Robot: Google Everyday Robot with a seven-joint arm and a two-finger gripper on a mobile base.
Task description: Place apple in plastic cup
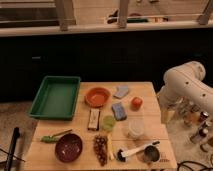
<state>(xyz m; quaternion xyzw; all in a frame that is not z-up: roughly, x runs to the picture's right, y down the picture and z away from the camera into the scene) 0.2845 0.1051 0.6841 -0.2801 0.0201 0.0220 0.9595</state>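
The apple lies on the wooden surface, near its right edge. It is just beside a blue sponge and to the right of the orange bowl. The plastic cup stands apart from the apple, more to the front, between a snack bar and a wider white cup. The white arm bends at the right side of the surface. The tool hangs down just past the right edge, near the apple but not touching it. I cannot tell if the tool is open or closed. A green tray sits at the left.
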